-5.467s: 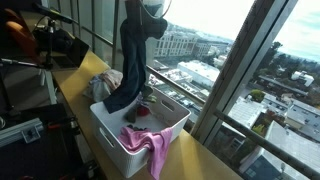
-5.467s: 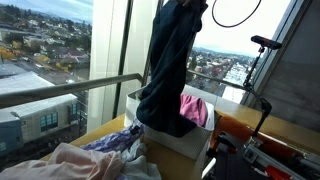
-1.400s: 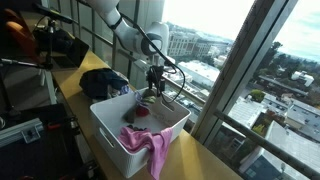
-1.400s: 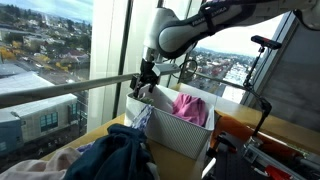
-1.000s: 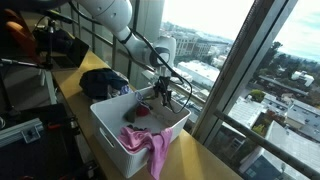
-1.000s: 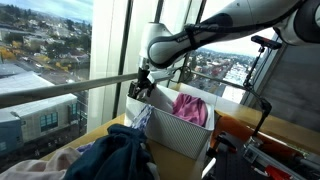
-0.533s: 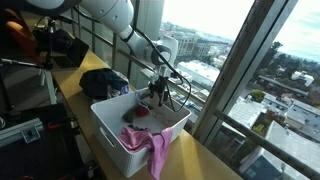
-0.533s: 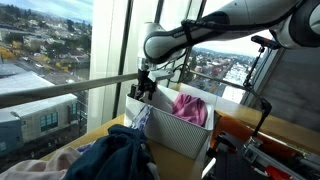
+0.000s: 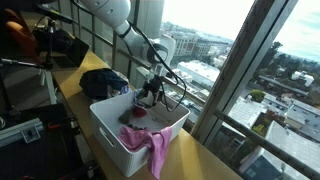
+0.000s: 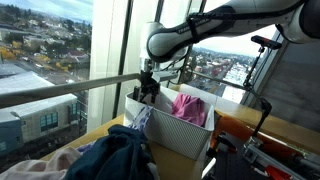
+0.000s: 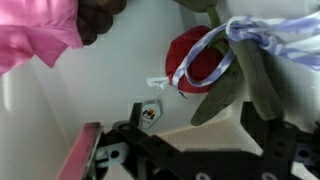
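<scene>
Seemingly, red cloth (image 11: 200, 58) lies just ahead, between the spread fingers (image 11: 265, 140).

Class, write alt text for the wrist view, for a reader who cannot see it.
Inside a white basket lies a red item, with a blue-and-white striped cloth looped over it and an olive-green cloth beside it. A pink garment fills the upper left corner.
</scene>
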